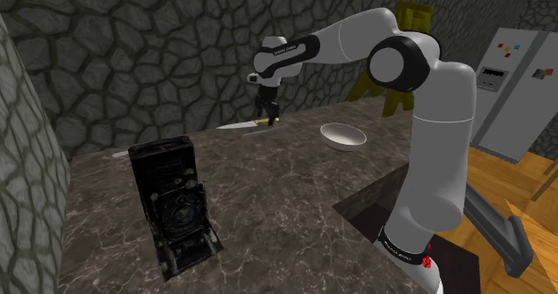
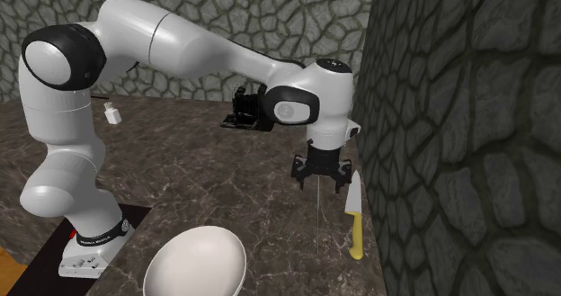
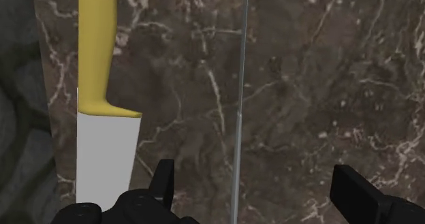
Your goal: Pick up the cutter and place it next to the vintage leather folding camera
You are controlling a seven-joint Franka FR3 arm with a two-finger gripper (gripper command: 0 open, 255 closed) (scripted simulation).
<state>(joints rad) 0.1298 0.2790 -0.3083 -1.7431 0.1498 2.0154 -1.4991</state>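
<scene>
The cutter is a knife [image 3: 95, 86] with a yellow handle and a flat grey blade. It lies on the dark marble counter [image 1: 286, 203] close to the stone wall, as the second exterior view shows [image 2: 354, 215]. My gripper [image 3: 257, 185] hovers low over the counter, open, and the knife lies outside its gap, beside one finger [image 3: 163, 178]. In the shoulder view the gripper [image 1: 266, 113] hangs over the knife's handle end [image 1: 240, 124]. The black folding camera [image 1: 174, 203] stands upright at the counter's near left, also seen far back [image 2: 249, 108].
A white bowl [image 1: 343, 137] sits on the counter near the arm [image 2: 196, 263]. A thin pale line [image 3: 238, 86] runs across the counter between my fingers. A small white object [image 2: 111, 113] lies far off. The stone wall [image 2: 449, 114] borders the knife. A grey fridge [image 1: 510, 87] stands behind.
</scene>
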